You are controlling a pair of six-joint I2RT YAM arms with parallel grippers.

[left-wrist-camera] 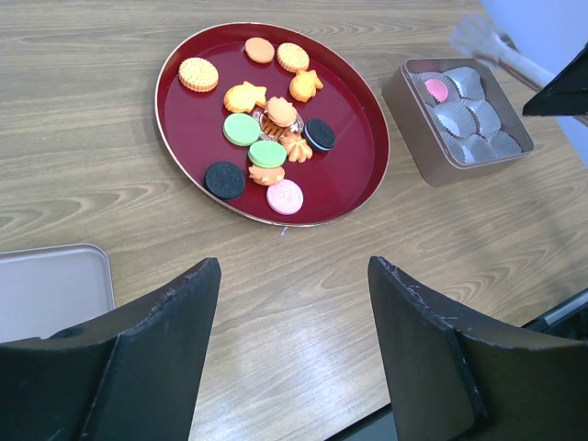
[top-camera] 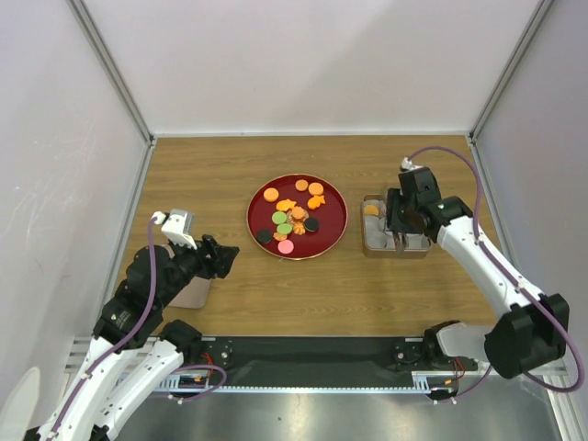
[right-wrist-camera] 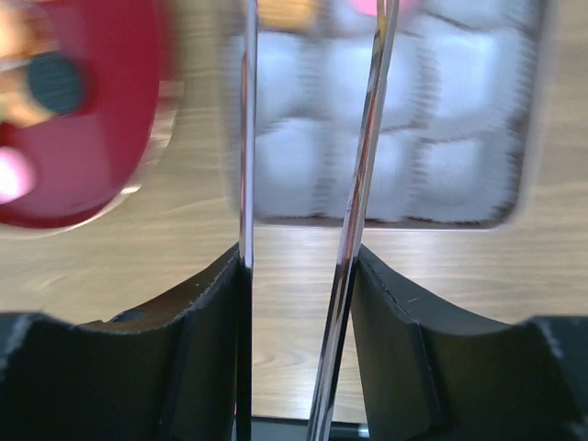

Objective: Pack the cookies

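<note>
The cookies [top-camera: 292,220] lie spread out on the dark-red plate [top-camera: 329,204]: round orange, green, pink and black ones and a few orange fish shapes. They also show in the left wrist view [left-wrist-camera: 266,138]. The metal tin [top-camera: 371,246] with foil cups stands right of the plate and holds an orange cookie [top-camera: 371,209] and a pink one [left-wrist-camera: 437,89]. My right gripper [right-wrist-camera: 299,257] is shut on metal tongs [right-wrist-camera: 367,138], whose blades hang spread over the tin [right-wrist-camera: 524,110]. My left gripper [left-wrist-camera: 294,266] is open and empty, near-left of the plate [left-wrist-camera: 358,175].
A flat metal lid [left-wrist-camera: 46,285] lies on the table under my left arm, also seen from the top [top-camera: 193,294]. White walls enclose the wooden table on three sides. Bare wood lies between the plate and the near edge.
</note>
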